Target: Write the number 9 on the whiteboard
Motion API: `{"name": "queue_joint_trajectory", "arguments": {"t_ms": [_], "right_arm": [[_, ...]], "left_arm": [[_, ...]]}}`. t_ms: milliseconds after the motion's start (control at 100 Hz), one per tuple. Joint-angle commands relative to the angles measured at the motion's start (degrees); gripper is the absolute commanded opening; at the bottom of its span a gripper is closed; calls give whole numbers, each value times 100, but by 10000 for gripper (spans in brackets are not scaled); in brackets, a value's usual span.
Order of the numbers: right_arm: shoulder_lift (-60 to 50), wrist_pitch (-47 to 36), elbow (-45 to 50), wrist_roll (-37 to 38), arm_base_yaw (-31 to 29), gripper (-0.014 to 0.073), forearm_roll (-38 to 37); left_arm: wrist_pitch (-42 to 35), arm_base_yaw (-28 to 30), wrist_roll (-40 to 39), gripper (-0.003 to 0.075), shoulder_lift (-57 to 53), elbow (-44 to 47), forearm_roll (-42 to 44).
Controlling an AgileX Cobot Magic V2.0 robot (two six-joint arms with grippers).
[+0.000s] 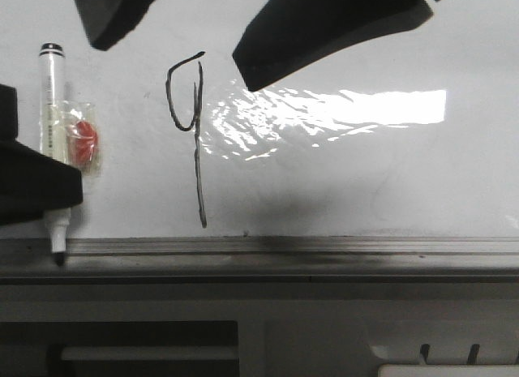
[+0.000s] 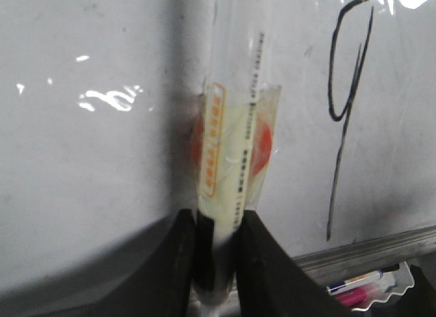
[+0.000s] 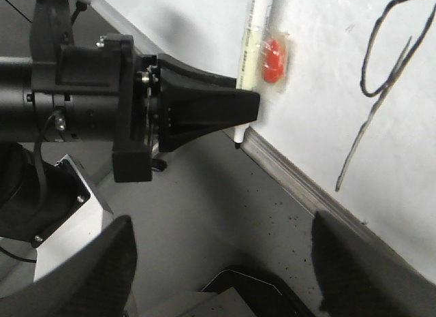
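The number 9 is drawn in thin black stroke on the whiteboard, a narrow loop with a long tail that ends just above the rail. My left gripper is shut on a white-bodied marker with a pale yellow and orange label, to the left of the 9. In the front view the left gripper holds the marker with its black tip down at the rail. My right gripper is open and empty; in the front view its fingers hang above the 9.
A grey metal rail runs along the board's lower edge. A bright glare patch lies right of the 9. A clear tray with other pens sits below the rail. A dark grey surface lies under the right gripper.
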Motion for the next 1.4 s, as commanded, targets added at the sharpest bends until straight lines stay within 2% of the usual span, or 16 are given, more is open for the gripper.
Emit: {"name": "queue_joint_trajectory", "arguments": {"t_ms": [0,110,230,540,610,700,850,900,970,1120,1220,1390], "right_arm": [[-101,-306,-146,-66,-1,472,29],[-101,-306,-146,-66,-1,472,29],[-101,-306,-146,-66,-1,472,29],[-101,-349,-146,-66,-12,472,-83],[-112,-349,-146,-66,-12,449,-236],[-126,-363,-146,-66,-12,343,-326],[-245,-317,-135,-66,-12,22,-408],[-323,-292,-124,-66,-2,-76,-408],[-498,-391,-9,-66,31,-71,-455],[-1091,-930,554,-66,206,-70,-979],[-1594,-1559,1164,-66,322,-70,-1283],[-2631,-2724,2457,-66,350,-70,-1366]], "left_arm": [[-142,0,-91,190,2,-139,-77],[-128,0,-91,341,-42,-139,-77],[-139,0,-91,435,-42,-139,-77],[-128,0,-91,443,-255,-139,-64],[-128,0,-91,443,-502,-139,-30],[-72,0,-39,442,-905,-139,64],[355,0,-39,440,-1718,-139,280],[461,0,-39,425,-2007,-139,346],[581,0,-30,337,-2433,-139,468],[863,0,-30,-21,-3286,-128,1321],[1312,0,-27,-20,-3739,-116,2041],[2496,0,-27,-20,-4405,-116,2438]]}}
